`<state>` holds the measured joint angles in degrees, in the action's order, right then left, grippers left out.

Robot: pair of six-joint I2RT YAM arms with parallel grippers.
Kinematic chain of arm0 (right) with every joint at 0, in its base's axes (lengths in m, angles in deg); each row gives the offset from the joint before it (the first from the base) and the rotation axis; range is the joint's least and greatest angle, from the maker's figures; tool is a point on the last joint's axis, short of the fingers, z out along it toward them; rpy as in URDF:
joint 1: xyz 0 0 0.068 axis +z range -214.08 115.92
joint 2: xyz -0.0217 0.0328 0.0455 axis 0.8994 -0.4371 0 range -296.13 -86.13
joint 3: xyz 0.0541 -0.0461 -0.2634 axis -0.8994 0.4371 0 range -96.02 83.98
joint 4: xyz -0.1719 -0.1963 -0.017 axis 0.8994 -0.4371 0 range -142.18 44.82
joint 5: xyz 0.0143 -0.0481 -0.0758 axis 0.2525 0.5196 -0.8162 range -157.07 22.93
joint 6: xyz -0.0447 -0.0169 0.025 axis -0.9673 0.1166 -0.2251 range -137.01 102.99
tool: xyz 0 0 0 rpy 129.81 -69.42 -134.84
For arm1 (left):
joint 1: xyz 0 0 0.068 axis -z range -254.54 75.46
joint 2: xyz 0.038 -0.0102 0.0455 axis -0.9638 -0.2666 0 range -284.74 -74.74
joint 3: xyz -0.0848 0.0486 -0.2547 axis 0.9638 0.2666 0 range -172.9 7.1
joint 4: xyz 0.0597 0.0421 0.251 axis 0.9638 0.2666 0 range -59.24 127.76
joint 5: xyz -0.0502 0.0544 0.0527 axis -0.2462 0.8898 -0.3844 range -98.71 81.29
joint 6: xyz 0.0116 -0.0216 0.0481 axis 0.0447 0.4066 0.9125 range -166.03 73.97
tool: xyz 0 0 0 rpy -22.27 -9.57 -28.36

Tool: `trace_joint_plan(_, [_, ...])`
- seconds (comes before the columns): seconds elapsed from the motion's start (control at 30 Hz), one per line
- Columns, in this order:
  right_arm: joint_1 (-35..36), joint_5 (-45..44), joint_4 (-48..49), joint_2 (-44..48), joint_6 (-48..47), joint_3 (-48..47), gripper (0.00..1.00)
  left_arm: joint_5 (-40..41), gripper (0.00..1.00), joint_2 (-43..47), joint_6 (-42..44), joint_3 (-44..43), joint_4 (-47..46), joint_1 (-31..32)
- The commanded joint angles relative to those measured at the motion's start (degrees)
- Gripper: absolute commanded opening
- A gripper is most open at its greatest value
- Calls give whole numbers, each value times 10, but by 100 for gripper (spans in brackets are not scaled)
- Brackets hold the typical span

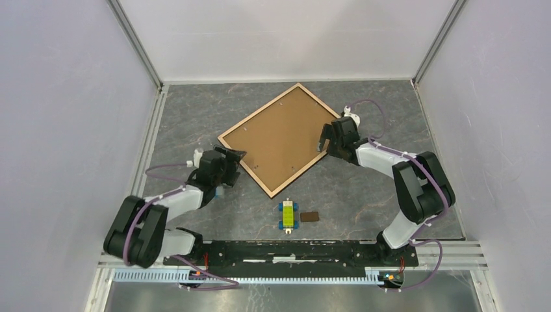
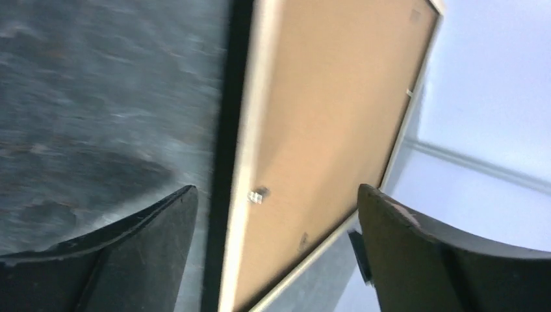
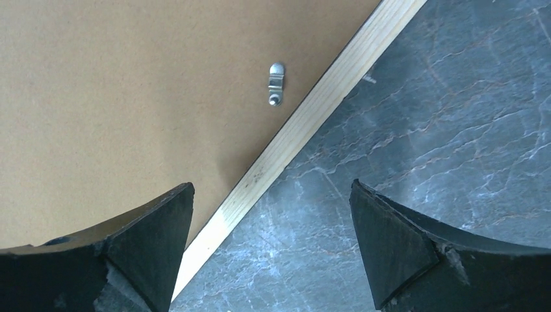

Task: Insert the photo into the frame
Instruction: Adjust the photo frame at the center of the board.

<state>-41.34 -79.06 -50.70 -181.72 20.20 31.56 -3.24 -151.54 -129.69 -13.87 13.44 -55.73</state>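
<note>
Desk point(image 1: 364, 188) of dark grey marbled finish is enclosed by pale walls on three sides. The frame point(image 3: 276, 158) is laid flat toward the far edge, near its middle. It is turned so that its corners point at the desk's edges, and its light tan rails face up. A plain brown backing board point(image 1: 279, 136) is seated inside the rails.

The left arm point(image 1: 162, 208) is reached out to the frame's left corner, and the right arm point(image 1: 403, 169) to its right-hand rail.

The left gripper point(image 2: 276, 190) is held wide open. One of the frame's rails is seen between its fingers, and nothing is gripped. Whether the rail is touched cannot be told.

The right gripper point(image 3: 271, 185) is likewise spread wide. One finger is seen over the board and the other over bare desk, with the rail running between them, and nothing is gripped.

Near the middle of the near edge, a green and yellow block toy point(image 1: 288, 215) is set on the desk. A small brown pad point(image 1: 310, 217) is placed just beside it on the right.

A small metal clip point(image 3: 277, 84) is fixed on the board, close to the rail.
</note>
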Motion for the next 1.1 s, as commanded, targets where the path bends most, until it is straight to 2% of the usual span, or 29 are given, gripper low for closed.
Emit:
trace_joint_plan(0.0, [-14, 16, 41, 27, -4, 21, 95, -41, 100, 100, 205, 7, 3, -3])
trace_joint_plan(0.1, [-18, 54, 82, 57, -41, 50, 95, -38, 100, 157, 326, -27, 28, -3])
trace_joint_plan(0.17, [-18, 84, 100, 68, -69, 62, 95, -28, 100, 143, 420, -96, 79, -3])
trace_joint_plan(0.27, [-20, 92, 80, 63, -95, 49, 96, 12, 100, 56, 560, -238, 161, -4])
trace_joint_plan(0.37, [-19, 102, 72, 59, -100, 46, 96, 87, 100, -66, 630, -376, 245, -13])
trace_joint_plan(0.57, [-23, 109, 96, 48, -92, 63, 96, 64, 100, -308, 637, -630, 371, -52])
trace_joint_plan(0.6, [-26, 108, 99, 42, -89, 63, 96, 58, 100, -333, 633, -651, 378, -56])
trace_joint_plan(0.77, [-33, 119, 126, 7, -67, 61, 96, -33, 100, -402, 629, -675, 337, -76])
trace_joint_plan(0.83, [-33, 118, 128, -6, -66, 54, 96, -43, 100, -417, 638, -673, 329, -77])
trace_joint_plan(1.07, [-34, 119, 132, -40, -55, 29, 95, -97, 100, -444, 637, -668, 373, -78])
